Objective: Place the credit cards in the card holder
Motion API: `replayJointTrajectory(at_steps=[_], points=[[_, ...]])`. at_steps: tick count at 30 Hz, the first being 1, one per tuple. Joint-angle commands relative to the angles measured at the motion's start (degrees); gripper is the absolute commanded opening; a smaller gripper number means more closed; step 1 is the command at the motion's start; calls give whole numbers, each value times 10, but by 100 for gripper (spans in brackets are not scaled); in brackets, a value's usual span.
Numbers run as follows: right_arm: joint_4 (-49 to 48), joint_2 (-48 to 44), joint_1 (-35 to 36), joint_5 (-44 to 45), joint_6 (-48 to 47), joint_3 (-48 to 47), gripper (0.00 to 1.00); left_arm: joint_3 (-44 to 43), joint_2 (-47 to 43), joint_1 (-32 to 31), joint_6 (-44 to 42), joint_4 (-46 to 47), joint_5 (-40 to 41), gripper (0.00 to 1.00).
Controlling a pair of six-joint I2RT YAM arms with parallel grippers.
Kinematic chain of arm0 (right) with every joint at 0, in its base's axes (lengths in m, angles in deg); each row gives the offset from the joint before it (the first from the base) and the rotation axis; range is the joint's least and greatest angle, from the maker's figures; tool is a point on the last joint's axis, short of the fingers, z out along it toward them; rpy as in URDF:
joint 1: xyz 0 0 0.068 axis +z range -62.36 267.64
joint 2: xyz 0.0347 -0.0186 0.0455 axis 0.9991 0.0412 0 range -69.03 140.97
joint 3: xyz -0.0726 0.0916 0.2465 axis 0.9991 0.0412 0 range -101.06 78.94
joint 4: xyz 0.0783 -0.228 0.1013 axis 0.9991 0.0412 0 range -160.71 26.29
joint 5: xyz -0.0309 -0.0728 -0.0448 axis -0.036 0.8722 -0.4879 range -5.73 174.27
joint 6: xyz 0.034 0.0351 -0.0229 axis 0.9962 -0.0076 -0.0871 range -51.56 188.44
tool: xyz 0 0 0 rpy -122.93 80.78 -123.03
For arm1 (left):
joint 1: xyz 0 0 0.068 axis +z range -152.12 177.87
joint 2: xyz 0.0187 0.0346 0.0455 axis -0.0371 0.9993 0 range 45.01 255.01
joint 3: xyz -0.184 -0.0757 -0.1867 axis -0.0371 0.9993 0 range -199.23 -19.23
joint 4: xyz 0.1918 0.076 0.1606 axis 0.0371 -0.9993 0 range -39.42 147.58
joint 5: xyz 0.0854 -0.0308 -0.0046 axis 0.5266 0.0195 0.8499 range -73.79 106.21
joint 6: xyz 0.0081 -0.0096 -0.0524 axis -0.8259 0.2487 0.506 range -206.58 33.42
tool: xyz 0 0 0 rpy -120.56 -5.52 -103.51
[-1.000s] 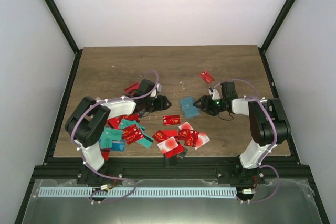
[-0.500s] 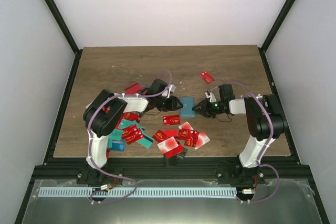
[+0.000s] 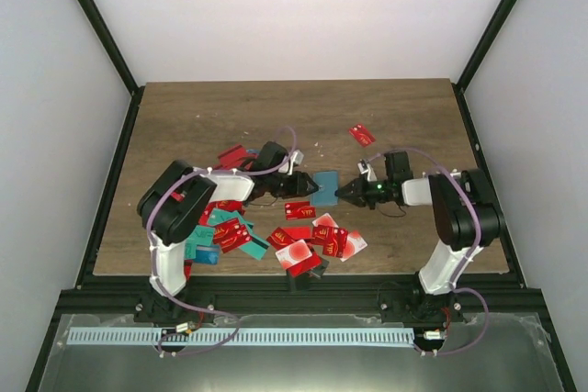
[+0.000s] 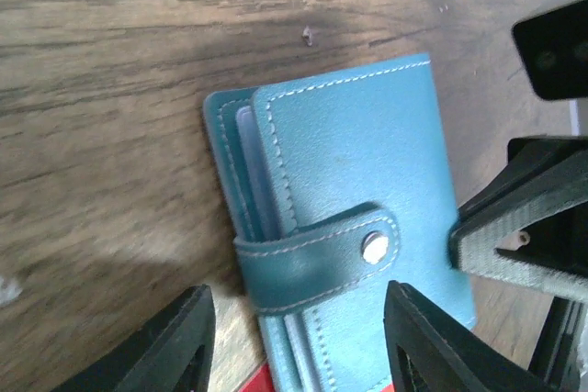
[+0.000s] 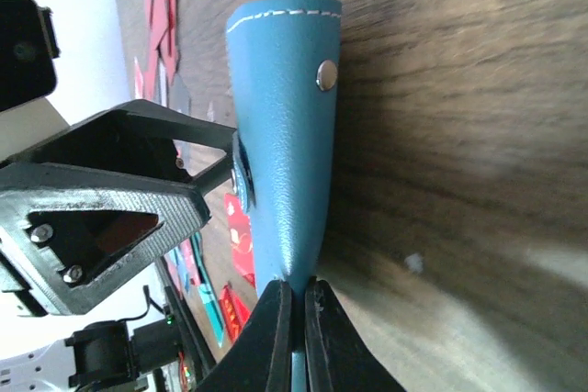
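Top external view: we see the card holder point(image 3: 324, 187) held at a tilt point(image 3: 184, 117) about midway between the two arms. The left gripper point(image 3: 310, 188) is at its left edge and the right gripper point(image 3: 344, 193) at its right edge. The credit cards point(image 3: 308, 238) lie scattered nearer the arm bases, well apart from one red card point(image 3: 362, 135) farther back. We judge that no card has gone in yet, and that both arms meet at the holder because it must be opened first.

Left wrist view: the card holder point(image 4: 354, 162) is held tilted up off the wood, folded shut. Its strap point(image 4: 312, 259) wraps round the open side and is fastened by a metal snap point(image 4: 374, 246). Our left gripper's fingers stand apart, one on either side of the strap end, pinching nothing. We read this as lining up to catch the strap. At the right, the other arm's pad point(image 4: 514, 263) meets the holder's far edge.

Right wrist view: the right gripper point(image 5: 299, 305) is clenched on the near edge of the card holder point(image 5: 285, 107), with a sliver of teal showing between its fingertips. We take this grip as an anchor, so the holder will not slide when the strap is pulled. The left gripper's black finger point(image 5: 110, 181) sits just beside the holder's face; we cannot tell whether it touches.
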Motion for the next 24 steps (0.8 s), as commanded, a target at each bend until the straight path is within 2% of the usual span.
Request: replayJointTrajectory(at_steps=[1, 5, 8, 15, 24], points=[[-41, -50, 8, -35, 21, 15, 1, 27, -60, 4, -9, -3, 32, 56], [-61, -80, 9, -52, 39, 25, 1, 46, -107, 14, -14, -5, 45, 69], [-82, -106, 13, -70, 56, 32, 1, 72, -141, 23, -9, 13, 36, 74], [-127, -171, 22, -94, 102, 35, 1, 116, -222, 33, -9, 71, -30, 79], [-134, -232, 45, -92, 131, 10, 1, 135, -259, 32, -7, 127, -83, 76]])
